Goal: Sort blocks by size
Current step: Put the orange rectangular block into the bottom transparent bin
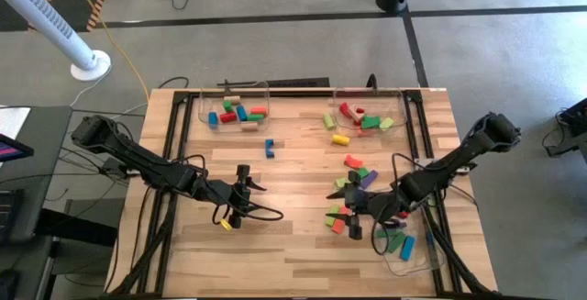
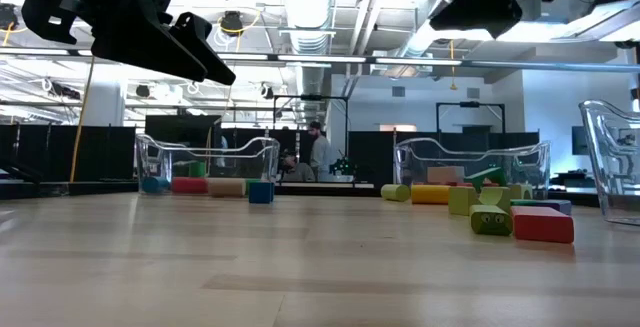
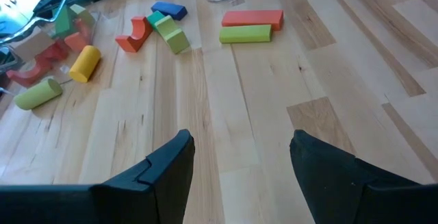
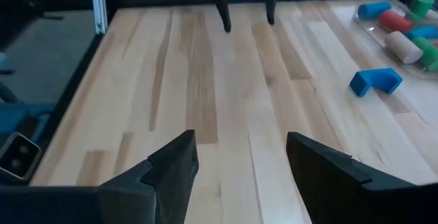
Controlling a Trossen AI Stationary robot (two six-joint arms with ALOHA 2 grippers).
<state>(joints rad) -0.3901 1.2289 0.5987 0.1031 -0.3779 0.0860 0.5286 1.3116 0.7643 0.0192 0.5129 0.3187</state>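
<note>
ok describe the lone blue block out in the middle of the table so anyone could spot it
Start at the clear tray on the table's far left side. Just in front of it, toward the centre, the blue block lies alone on bare wood. It is the only notched blue piece there, with no other block touching it.

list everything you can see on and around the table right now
table: one, light wood, centre of the high view
blocks: many, mixed red, green, blue, yellow, purple, tan; mostly loose on the right half and in the trays
blue block: one, alone near the table's middle
clear trays: three seen, two at the far edge, one at the near right corner
yellow cable: one, on the floor beyond the far left corner
person: one, far off in the room behind
left gripper: open, empty, left of centre
right gripper: open, empty, over the right-hand pile
</note>
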